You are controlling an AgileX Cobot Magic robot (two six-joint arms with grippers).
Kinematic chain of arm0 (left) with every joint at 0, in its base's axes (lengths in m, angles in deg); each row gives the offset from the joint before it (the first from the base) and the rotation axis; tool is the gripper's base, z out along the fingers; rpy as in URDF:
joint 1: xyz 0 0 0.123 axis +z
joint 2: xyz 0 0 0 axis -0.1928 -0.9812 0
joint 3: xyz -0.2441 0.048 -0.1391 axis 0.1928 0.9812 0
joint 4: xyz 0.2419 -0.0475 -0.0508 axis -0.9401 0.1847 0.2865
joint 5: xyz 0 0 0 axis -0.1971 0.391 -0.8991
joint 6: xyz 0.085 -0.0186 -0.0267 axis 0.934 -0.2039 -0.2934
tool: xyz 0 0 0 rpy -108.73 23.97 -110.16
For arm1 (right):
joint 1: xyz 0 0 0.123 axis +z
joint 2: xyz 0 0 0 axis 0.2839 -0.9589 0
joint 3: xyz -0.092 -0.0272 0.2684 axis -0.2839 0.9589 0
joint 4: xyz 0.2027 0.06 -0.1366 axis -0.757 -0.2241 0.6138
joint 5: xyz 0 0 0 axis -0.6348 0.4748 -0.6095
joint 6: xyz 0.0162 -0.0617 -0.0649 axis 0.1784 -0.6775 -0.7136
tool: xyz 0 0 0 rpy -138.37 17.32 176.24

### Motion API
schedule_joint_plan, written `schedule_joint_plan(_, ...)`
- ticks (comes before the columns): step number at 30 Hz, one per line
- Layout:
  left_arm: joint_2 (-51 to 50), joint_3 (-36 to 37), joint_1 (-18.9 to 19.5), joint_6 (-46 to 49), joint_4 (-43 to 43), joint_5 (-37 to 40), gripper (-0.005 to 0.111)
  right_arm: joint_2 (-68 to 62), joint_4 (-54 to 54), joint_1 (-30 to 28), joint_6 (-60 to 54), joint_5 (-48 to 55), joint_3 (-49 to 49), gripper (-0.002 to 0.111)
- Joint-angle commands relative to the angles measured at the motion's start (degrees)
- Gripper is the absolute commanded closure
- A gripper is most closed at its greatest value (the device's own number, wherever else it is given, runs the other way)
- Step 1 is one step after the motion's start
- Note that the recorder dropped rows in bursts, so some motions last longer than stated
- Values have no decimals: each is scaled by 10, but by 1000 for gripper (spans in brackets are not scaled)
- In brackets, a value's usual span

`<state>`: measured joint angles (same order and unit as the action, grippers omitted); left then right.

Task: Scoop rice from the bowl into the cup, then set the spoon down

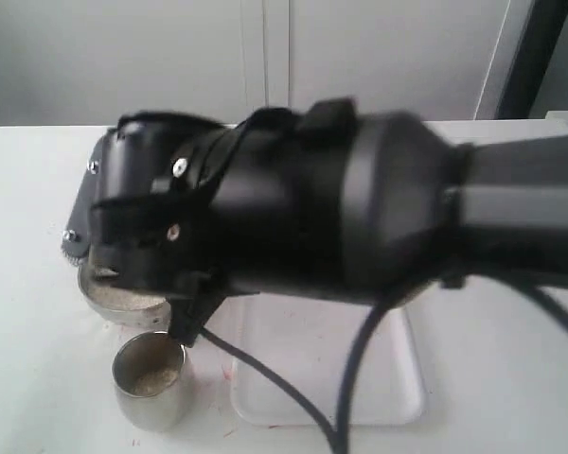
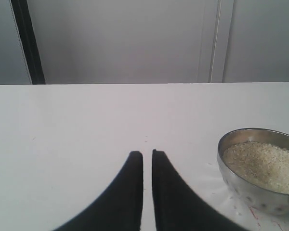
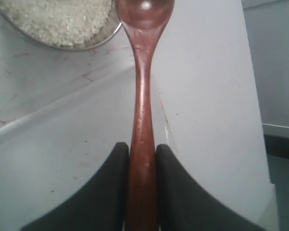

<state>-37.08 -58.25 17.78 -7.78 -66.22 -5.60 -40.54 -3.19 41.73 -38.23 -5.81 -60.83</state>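
In the right wrist view my right gripper (image 3: 142, 151) is shut on the slender handle of the dark reddish-brown wooden spoon (image 3: 140, 96). The spoon's oval end looks empty and lies just outside the rim of the steel bowl (image 3: 105, 37), which holds white rice (image 3: 58, 19). In the exterior view my right arm covers most of the bowl (image 1: 123, 314) and hides the spoon. The cup (image 1: 147, 407) stands upright just in front of the bowl, with some rice (image 1: 157, 381) inside. My left gripper (image 2: 147, 154) is shut on nothing, well above bare table beside the bowl (image 2: 241, 190).
A white tray (image 1: 388, 378) lies to the right of the cup, partly under my right arm; its rim (image 3: 48, 115) shows below the spoon. A black cable (image 1: 265, 378) hangs across the tray. Faint red marks stain the table near the bowl.
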Motion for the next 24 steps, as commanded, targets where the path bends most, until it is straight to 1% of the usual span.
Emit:
schedule_joint_plan(1,1,-4,-3,-3,3,-3,92,-52,70,3,8,7,-3,108)
schedule_joint_plan(6,1,-4,-3,-3,3,-3,92,-85,118,3,8,-2,-3,108)
schedule_joint_plan(10,1,-4,-3,-3,3,-3,92,-86,134,1,8,-38,-3,108)
schedule_joint_plan(16,1,-4,-3,-3,3,-3,92,-91,142,-1,3,-56,-3,108)
schedule_joint_plan(20,1,-4,-3,-3,3,-3,92,-103,142,-14,3,-62,-3,108)
schedule_joint_plan(24,1,-4,-3,-3,3,-3,92,-110,140,-38,3,-67,-3,108)
